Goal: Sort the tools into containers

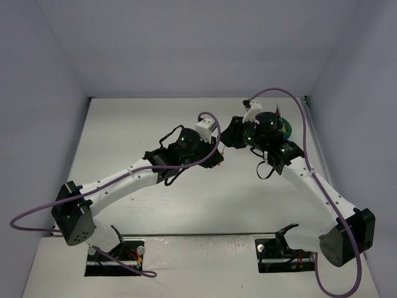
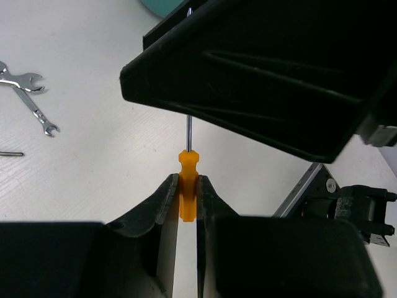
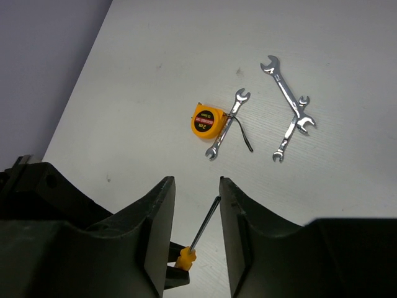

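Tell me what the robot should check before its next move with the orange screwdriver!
1. Left gripper clamped on orange screwdriver handle: ok.
2. Shaft sits between right gripper fingers: ok.
3. Right gripper shut on shaft: not ok, jaws open.
4. Room inside teal cup: cannot tell, mostly hidden.
5. Tape measure and wrenches sorted: not ok, lying on table.

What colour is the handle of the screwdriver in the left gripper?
Orange. The screwdriver handle shows best in the left wrist view, pinched by the left gripper.
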`<state>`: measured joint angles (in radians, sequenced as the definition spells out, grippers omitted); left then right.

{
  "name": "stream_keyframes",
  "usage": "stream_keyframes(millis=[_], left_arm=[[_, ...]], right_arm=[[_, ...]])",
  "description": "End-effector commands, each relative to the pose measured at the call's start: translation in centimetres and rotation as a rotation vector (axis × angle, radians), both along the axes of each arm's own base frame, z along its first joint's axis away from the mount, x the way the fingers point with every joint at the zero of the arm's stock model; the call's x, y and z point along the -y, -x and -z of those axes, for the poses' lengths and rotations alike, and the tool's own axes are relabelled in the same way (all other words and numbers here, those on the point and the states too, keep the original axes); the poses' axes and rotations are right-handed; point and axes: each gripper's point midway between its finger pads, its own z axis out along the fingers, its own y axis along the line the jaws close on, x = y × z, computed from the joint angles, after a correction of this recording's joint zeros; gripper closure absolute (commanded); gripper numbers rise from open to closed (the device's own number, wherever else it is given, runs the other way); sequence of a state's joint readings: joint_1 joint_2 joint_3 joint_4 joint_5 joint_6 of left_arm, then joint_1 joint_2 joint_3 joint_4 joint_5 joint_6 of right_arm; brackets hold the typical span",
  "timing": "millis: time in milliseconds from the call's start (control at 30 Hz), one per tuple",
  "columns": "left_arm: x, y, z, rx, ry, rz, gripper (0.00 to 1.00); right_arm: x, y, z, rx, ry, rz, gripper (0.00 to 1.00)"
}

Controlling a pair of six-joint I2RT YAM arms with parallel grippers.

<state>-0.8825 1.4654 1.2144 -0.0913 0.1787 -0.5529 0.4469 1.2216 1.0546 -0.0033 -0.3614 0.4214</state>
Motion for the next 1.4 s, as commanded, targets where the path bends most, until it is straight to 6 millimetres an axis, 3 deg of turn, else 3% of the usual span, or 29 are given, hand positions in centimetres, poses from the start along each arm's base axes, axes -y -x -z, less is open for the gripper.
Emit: stream_keyframes(millis=[0, 67, 133, 267, 500, 600, 700, 800, 967, 1100, 1200, 1367], left_arm=[[1.5, -1.0, -5.8, 0.124, 0.135, 0.005, 1.0], [1.5, -1.1, -5.7, 0.123, 0.131, 0.0, 1.0], [1.4, -1.3, -5.5, 0.12, 0.129, -0.007, 1.0], [1.4, -1.5, -5.0, 0.112, 0.116, -0.019, 0.96], [-0.1, -2.5, -3.2, 0.047, 0.063, -0.086, 0.41], [-1.2, -2.8, -2.2, 0.018, 0.03, -0.125, 0.28], [-3.0, -3.1, -1.3, -0.005, -0.009, -0.169, 0.27], [-5.3, -3.4, 0.3, -0.047, -0.046, -0.223, 0.27], [-8.8, -3.0, 2.8, -0.101, -0.109, -0.282, 0.27], [-10.8, -2.0, 4.1, -0.118, -0.178, -0.307, 0.27], [-12.0, -1.6, 4.9, -0.127, -0.209, -0.326, 0.27], [-12.9, -1.4, 5.5, -0.122, -0.252, -0.337, 0.27]], right_arm=[[-0.6, -0.8, -1.8, 0.081, -0.026, -0.007, 0.78], [-0.5, -0.9, -2.0, 0.091, -0.021, -0.001, 0.83], [-0.3, -1.2, -2.0, 0.103, -0.009, 0.006, 0.96], [0.2, -1.7, -2.0, 0.124, 0.019, 0.028, 1.0], [3.2, -4.1, -4.0, 0.213, 0.087, 0.127, 1.0], [6.4, -6.2, -5.0, 0.248, 0.122, 0.204, 1.0], [11.3, -8.5, -5.7, 0.28, 0.194, 0.307, 1.0], [16.0, -10.7, -7.6, 0.338, 0.291, 0.414, 1.0], [25.5, -14.9, -8.8, 0.349, 0.405, 0.595, 1.0], [28.4, -17.9, -8.1, 0.349, 0.468, 0.583, 1.0], [29.4, -21.1, -4.8, 0.297, 0.502, 0.553, 1.0], [30.6, -23.6, -1.0, 0.247, 0.543, 0.531, 1.0]])
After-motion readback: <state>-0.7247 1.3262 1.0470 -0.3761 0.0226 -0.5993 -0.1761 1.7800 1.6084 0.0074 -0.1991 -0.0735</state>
